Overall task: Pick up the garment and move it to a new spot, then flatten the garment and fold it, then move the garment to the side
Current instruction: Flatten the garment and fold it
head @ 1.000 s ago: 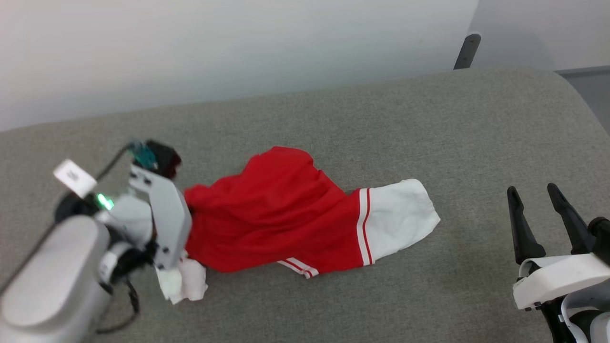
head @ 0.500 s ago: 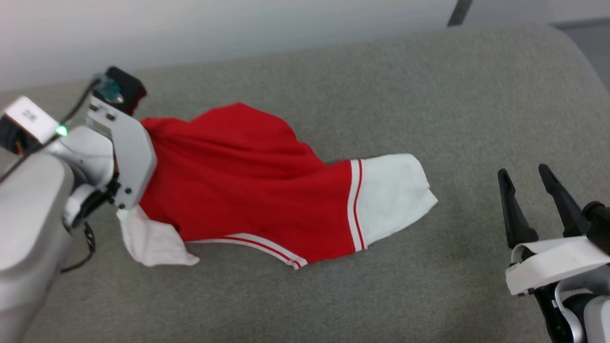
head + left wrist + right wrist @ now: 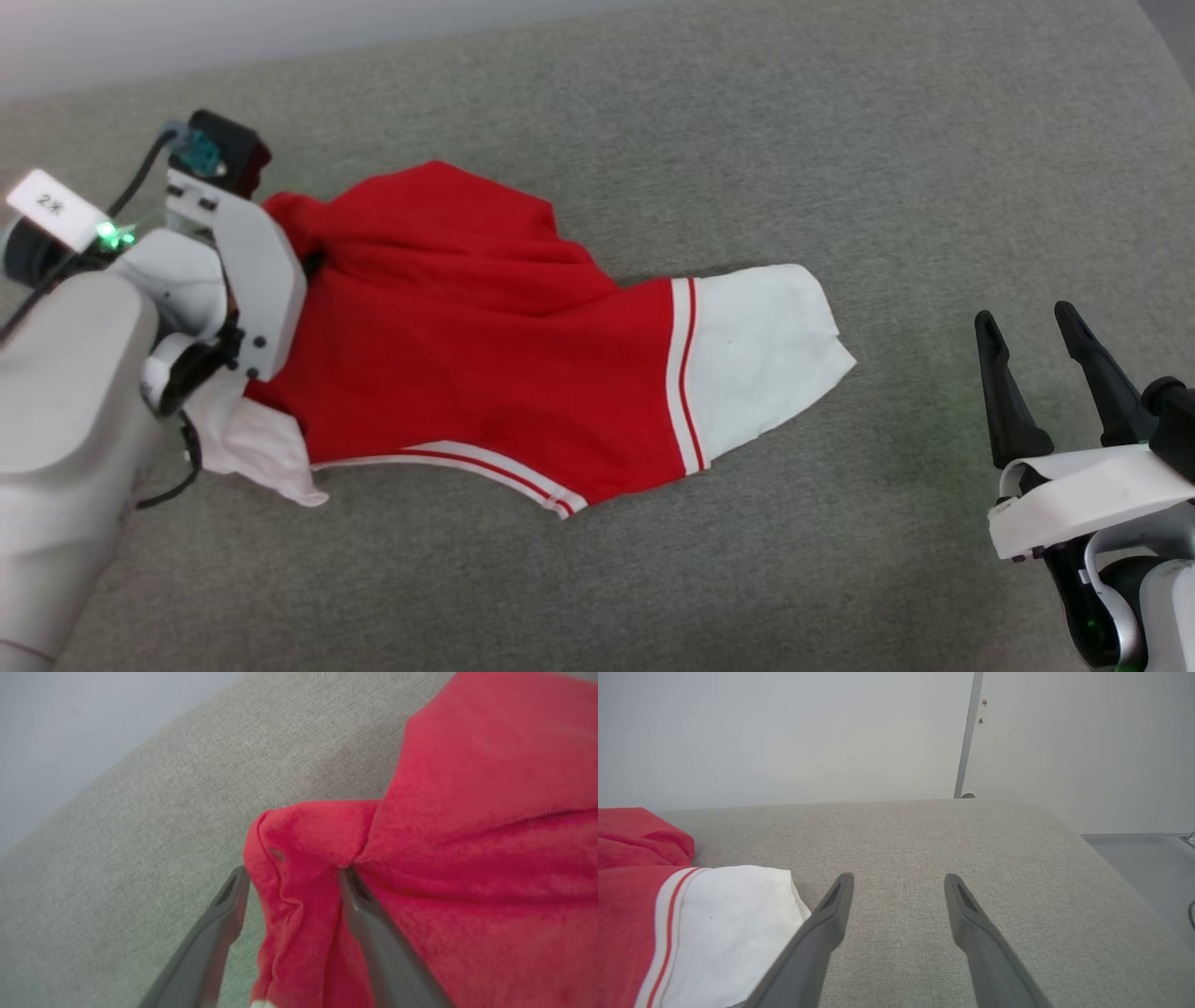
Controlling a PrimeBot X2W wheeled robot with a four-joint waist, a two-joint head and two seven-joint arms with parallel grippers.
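Note:
The garment (image 3: 467,355), red with striped trim, lies crumpled and stretched across the grey padded surface (image 3: 840,140). Its white sleeve (image 3: 756,355) points right, and another white part shows under my left wrist. My left gripper (image 3: 292,872) is at the garment's left end. It is open, and a bunched red fold (image 3: 303,858) stands between the spread fingers, touching the right one. My right gripper (image 3: 1022,315) is open and holds nothing, hovering to the right of the white sleeve (image 3: 724,914).
The padded surface curves down at its far right edge (image 3: 1064,826), with grey floor (image 3: 1148,858) beyond it. A pale wall (image 3: 784,732) and a thin metal post (image 3: 969,732) stand behind. Bare fabric lies between the sleeve and my right gripper.
The head camera has tilted down. My left gripper drew the garment's end leftward, stretching it out, then opened its jaws off the red fold. The right gripper moved down and slightly sideways.

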